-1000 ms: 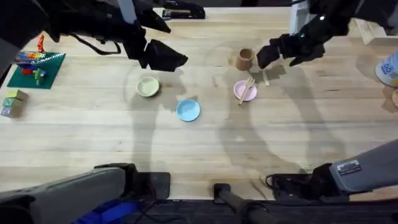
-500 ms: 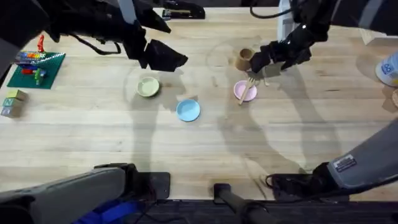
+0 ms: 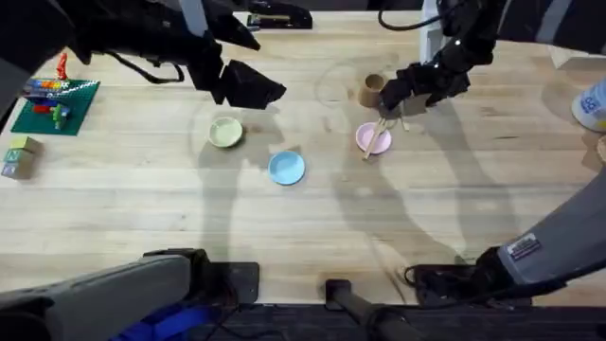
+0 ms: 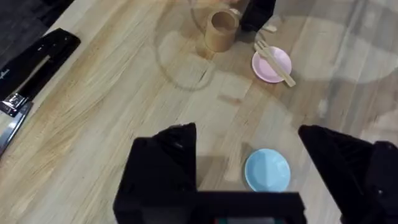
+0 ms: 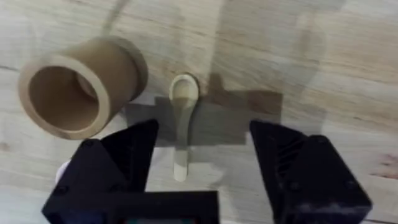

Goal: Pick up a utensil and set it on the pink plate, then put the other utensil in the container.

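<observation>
Since a second ago the right gripper [image 5: 186, 162] has dropped from beside the cup [image 5: 74, 87] to straddle the spoon [image 5: 182, 115], jaws spread, nothing pinched: grasp looks imminent. Fork [image 3: 376, 135] already lies across the pink plate [image 3: 372, 140] at centre right overhead, so step one is done. Upper left, the left gripper [image 4: 249, 165] hangs spread and idle; the cup just beside the spoon leaves little room.

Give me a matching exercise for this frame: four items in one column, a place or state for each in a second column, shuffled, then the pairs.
Items:
1. fork
2. spoon
3. container
4. left gripper

Places or states:
A. stands empty on the table
B. lies across the pink plate
C. open, above the blue plate
D. lies on the table between the right gripper's open fingers

Pairs: 1-B, 2-D, 3-A, 4-C
</observation>
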